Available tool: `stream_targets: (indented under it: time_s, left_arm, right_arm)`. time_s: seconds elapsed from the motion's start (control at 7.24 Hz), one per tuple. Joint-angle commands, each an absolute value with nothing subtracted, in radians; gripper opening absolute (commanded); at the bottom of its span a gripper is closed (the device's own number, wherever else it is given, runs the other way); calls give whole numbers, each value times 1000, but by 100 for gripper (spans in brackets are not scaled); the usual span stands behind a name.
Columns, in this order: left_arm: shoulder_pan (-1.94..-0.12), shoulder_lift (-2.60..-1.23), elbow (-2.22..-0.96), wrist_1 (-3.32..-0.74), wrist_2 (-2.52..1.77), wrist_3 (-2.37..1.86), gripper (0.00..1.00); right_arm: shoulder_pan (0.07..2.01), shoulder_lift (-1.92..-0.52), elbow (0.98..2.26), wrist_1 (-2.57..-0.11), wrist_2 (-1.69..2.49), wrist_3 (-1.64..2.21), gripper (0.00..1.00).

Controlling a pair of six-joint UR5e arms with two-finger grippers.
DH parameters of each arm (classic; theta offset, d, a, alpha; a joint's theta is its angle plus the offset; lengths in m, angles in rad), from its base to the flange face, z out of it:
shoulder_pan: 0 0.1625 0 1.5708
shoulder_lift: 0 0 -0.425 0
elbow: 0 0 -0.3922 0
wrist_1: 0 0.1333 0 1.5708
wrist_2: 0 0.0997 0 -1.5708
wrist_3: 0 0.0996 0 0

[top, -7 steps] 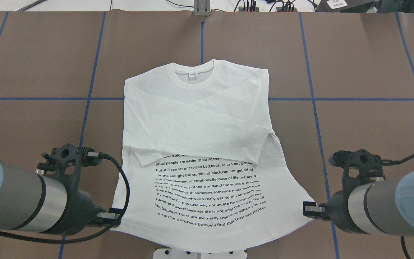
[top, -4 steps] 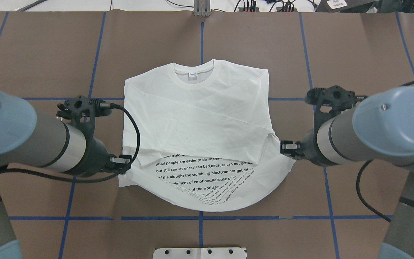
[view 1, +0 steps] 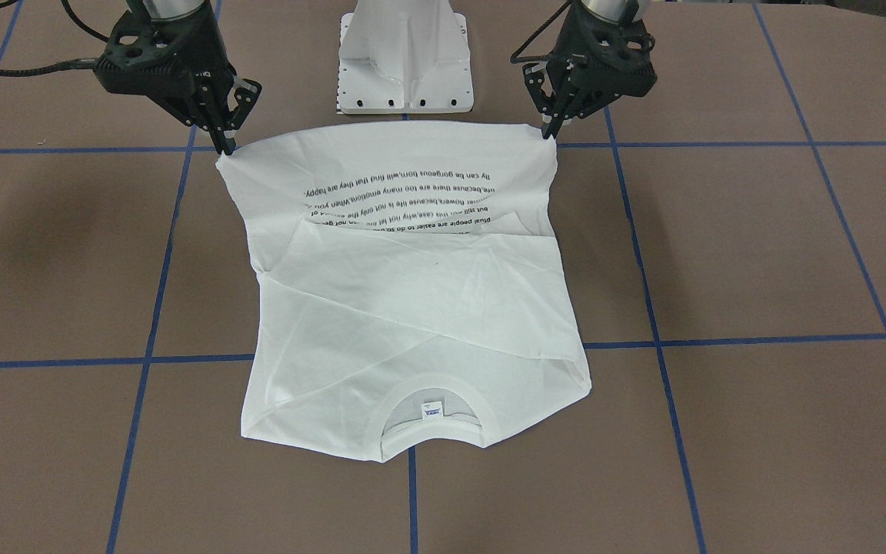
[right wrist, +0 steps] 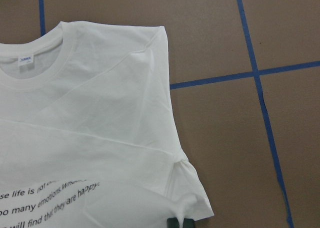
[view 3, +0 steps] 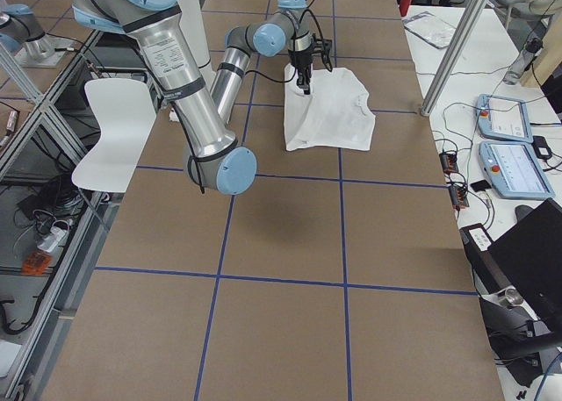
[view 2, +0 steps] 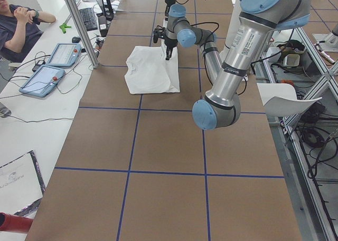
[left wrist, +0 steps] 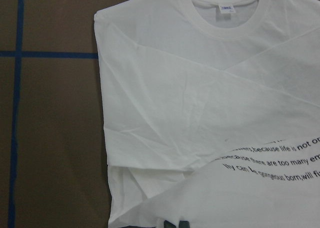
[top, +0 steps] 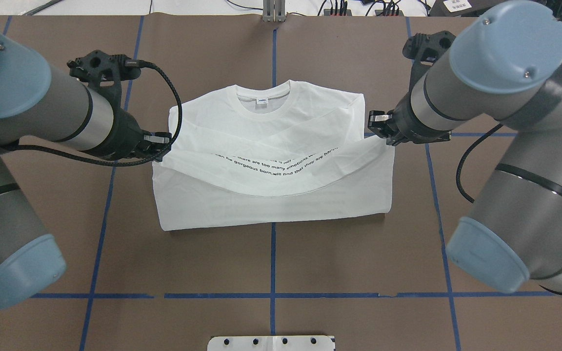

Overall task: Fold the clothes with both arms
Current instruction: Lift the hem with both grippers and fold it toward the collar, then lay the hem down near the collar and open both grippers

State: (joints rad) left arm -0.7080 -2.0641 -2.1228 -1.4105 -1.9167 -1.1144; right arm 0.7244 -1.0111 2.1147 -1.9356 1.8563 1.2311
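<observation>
White shirt [top: 271, 195] lies mid-table [top: 359, 253], collar [top: 263, 116] pointing away from the robot, sleeves crossed over the chest. Left gripper [top: 160, 147] and right gripper [top: 377, 130] each pinch one hem corner, fingers closed on the cloth. Both arms reach in from the sides, wrists turned inward. Hem hangs between them over the chest, sagging mid-span, black text [top: 271, 165] facing up. Fold edge nearest the robot runs left-right.

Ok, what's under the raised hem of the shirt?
The crossed sleeves pass under the hem flap and are covered there; several printed lines are hidden too. Left tool and right tool pinch its corners.
</observation>
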Motion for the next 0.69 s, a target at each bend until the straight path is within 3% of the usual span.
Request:
stream_targets:
  time_s: [0.0, 0.55]
  left_arm:
    - [-745, -2133, -1981, -1431, -1867, -1054, 0]
    - [-755, -2167, -1723, -1642, -1844, -1013, 0]
  right_arm:
    - [748, -970, 1950, -1821, 1841, 1230, 0]
    - [764, -930, 1676, -1587, 1816, 1204, 0]
